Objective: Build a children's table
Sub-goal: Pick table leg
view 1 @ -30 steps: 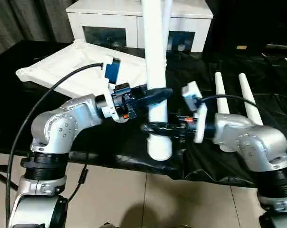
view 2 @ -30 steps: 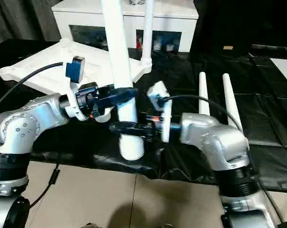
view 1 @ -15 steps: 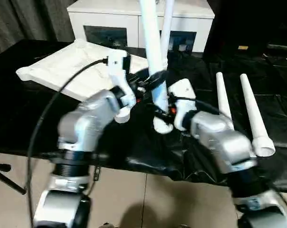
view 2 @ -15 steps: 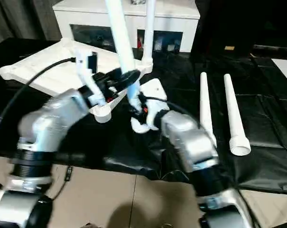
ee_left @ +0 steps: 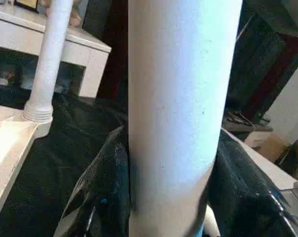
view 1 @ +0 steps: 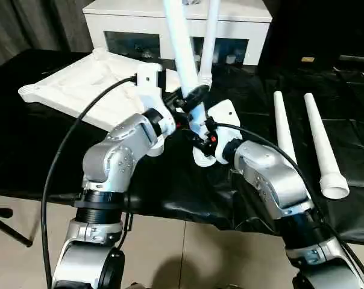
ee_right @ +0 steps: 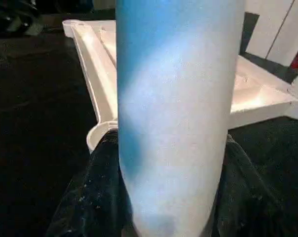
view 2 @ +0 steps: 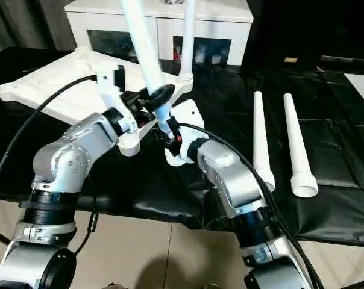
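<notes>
The white tabletop (view 1: pixel 73 84) lies ribbed side up on the black cloth at the back left. One white leg (view 1: pixel 210 36) stands upright in its right corner socket. Both grippers hold a second leg (view 1: pixel 181 42) that leans with its top to the left and its wide end (view 1: pixel 203 158) low over the cloth. My left gripper (view 1: pixel 193 96) is shut on it higher up, my right gripper (view 1: pixel 201 133) lower down. Black fingers (ee_left: pixel 107 192) flank the tube (ee_left: pixel 178 108) in the left wrist view. The right wrist view shows the tube (ee_right: pixel 178 113) and a round corner socket (ee_right: pixel 97 134) behind it.
Two more white legs (view 1: pixel 282 129) (view 1: pixel 322 147) lie side by side on the black cloth to the right. A white cabinet (view 1: pixel 134 27) with glass doors stands behind the table. The table's front edge (view 1: pixel 188 214) runs below my arms, with tiled floor beyond.
Both arms have carried the leg from the table's front edge back toward the tabletop. It was upright and now leans left. The left forearm has swung round and up.
</notes>
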